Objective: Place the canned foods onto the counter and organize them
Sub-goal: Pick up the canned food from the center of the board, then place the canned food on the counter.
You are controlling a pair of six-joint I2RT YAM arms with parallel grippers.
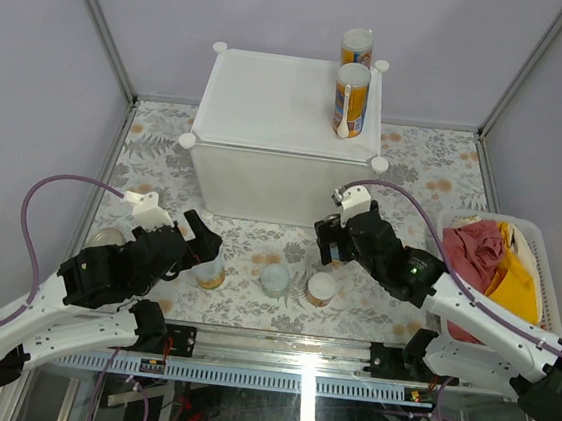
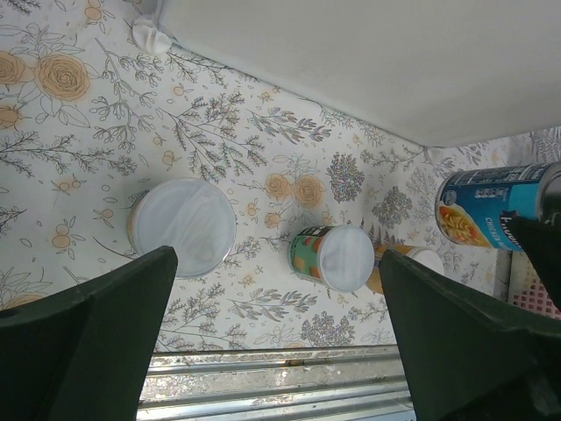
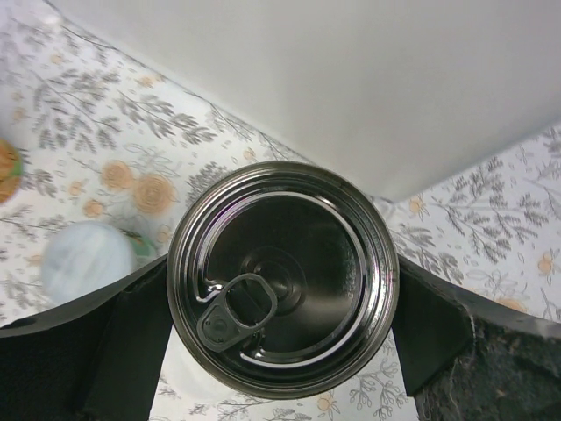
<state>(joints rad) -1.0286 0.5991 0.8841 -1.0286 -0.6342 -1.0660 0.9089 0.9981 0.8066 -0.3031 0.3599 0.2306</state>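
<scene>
R hand (image 1: 330, 238) grips blue tin (image 3: 280, 281); L hand (image 2: 276, 254) released.
Risk: on lift, tin clips counter (image 1: 273, 99) rim ahead of hand, slips.

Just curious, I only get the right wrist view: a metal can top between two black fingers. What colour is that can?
Observer: Blue-labelled; the left wrist view shows the can in the right gripper from the side.
Operator: Anything on the counter yet?
Observer: Two tall yellow cans stand near the counter's right edge.
Operator: And the other arm?
Observer: The left gripper hangs open by a white-lidded can.
</scene>
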